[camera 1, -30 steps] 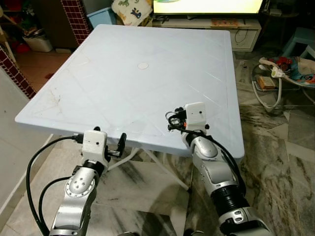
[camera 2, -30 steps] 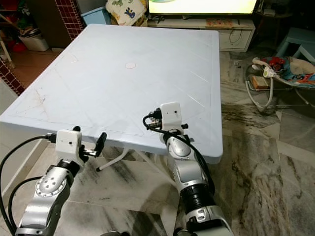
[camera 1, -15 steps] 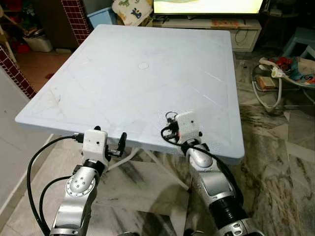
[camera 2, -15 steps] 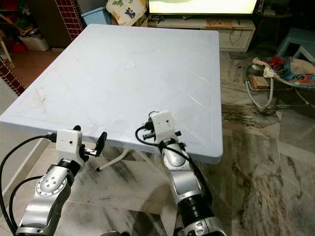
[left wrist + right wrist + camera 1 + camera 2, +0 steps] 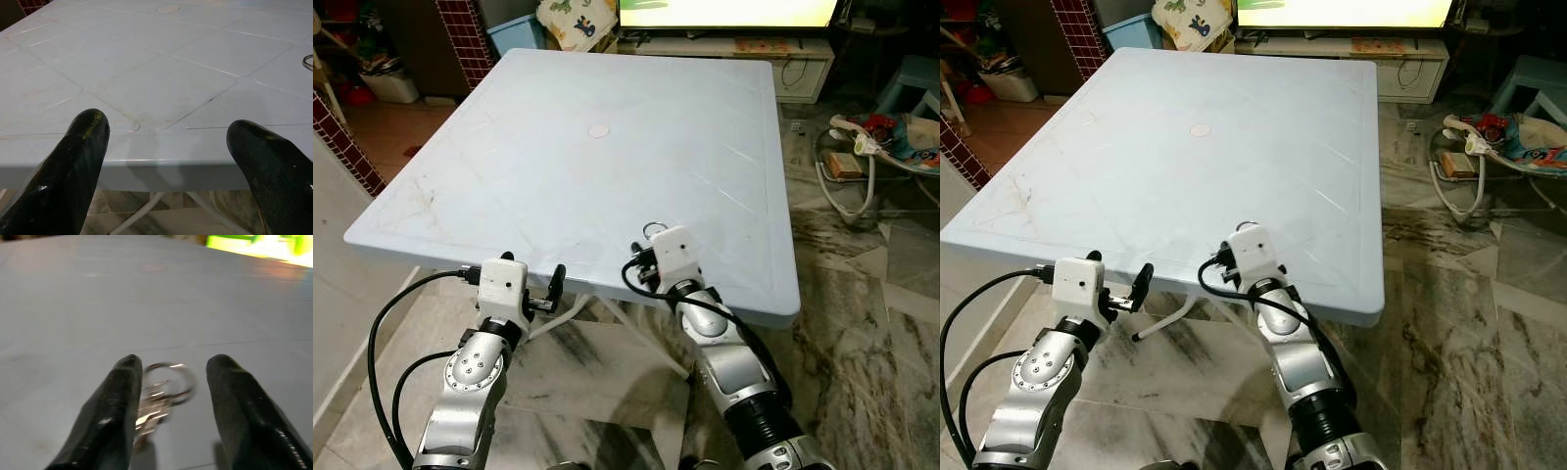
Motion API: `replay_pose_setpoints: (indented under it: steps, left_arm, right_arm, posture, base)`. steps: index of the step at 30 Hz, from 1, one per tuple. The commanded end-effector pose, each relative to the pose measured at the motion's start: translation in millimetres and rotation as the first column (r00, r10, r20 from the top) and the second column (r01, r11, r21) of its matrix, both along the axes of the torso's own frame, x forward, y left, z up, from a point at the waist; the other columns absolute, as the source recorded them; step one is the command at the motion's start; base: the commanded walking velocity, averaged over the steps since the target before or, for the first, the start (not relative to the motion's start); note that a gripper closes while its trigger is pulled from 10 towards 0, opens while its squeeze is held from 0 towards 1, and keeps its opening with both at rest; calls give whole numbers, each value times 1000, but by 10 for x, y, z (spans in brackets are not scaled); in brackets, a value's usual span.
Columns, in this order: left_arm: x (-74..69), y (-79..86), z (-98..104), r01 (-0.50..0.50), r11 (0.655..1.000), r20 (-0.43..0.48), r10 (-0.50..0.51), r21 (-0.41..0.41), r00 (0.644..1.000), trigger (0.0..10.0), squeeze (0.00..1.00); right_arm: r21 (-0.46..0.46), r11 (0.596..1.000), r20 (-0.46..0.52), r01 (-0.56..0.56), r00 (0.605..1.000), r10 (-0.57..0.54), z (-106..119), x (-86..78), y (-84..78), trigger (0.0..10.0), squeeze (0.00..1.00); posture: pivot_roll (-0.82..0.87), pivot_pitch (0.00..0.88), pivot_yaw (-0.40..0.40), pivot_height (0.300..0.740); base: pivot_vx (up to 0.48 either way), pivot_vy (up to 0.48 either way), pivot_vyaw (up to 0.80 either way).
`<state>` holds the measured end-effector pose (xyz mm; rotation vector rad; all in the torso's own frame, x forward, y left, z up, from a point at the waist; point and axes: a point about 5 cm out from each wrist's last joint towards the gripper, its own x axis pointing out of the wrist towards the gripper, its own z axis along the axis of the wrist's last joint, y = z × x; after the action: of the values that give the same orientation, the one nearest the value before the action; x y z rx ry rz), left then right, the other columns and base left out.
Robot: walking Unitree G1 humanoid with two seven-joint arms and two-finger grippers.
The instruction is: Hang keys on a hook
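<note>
On the near edge of the pale blue table [image 5: 607,78] lie the keys [image 5: 159,396], a small silver bunch w/ a ring on top, and our right gripper [image 5: 171,382] sits right at them. What could go wrong? We think the keys are small, flat and shiny, so the fingers could slide over them and push them along the smooth top vs. picking them up. They lie close to the edge too, so a bad push could knock them off onto the floor. Also the bunch sits nearer one finger [image 5: 120,396] than the other, touching or almost touching it, so if we close now it may pinch only the ring or tip the keys out. The wrist pic is blurry, so we can't tell exactly. We also see no hook, so we'd have to go find one after. Now the gripper: its two black fingers are spread wide apart w/ the keys between them, and it holds nothing yet. Our left gripper [image 5: 166,142] waits just before the table edge, fingers also wide apart, w/ nothing in it.
</note>
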<state>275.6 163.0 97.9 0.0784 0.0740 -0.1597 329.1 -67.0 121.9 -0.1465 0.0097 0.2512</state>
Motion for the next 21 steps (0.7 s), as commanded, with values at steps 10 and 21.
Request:
replay_pose_setpoints:
  steps: [10,21]
  left_arm:
    - [5,1,-5,-1,1000,-2,1,8,1000,10000,0]
    - [-1,5,-5,-2,1000,-1,2,11,1000,10000,0]
  right_arm:
    - [108,992,-52,63,997,-58,89,100,-53,10000,1000]
    - [170,984,-175,59,984,-29,57,176,59,10000,1000]
  posture:
    - [36,94,84,740]
    - [43,91,80,740]
  base:
    - [0,0,0]
    - [0,0,0]
